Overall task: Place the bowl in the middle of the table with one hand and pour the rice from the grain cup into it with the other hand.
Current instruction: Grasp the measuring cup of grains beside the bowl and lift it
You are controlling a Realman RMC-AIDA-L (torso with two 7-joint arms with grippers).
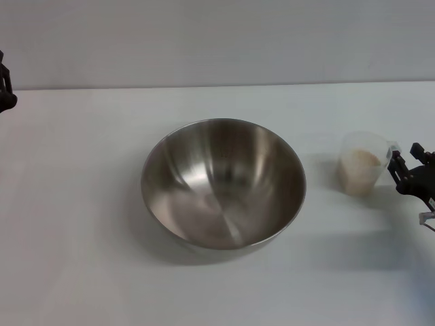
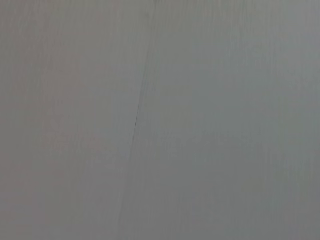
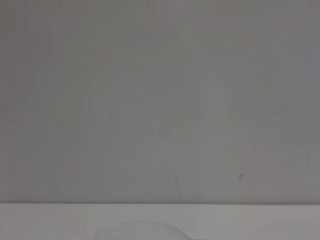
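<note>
Right black jointed gripper point(image 1: 408, 171) at right edge of head view, just beside handle of small translucent plastic grain cup point(image 1: 362, 164); jaws' state cannot be told. Cup upright on white flat bench point(image 1: 81, 224), holding pale beige rice point(image 1: 360, 160). Large round stainless-steel bowl point(image 1: 223, 182) near bench middle, upright, left of cup, apart from it. Left black gripper point(image 1: 5, 85) at far left edge, well apart from bowl; jaws' state cannot be told.
</note>
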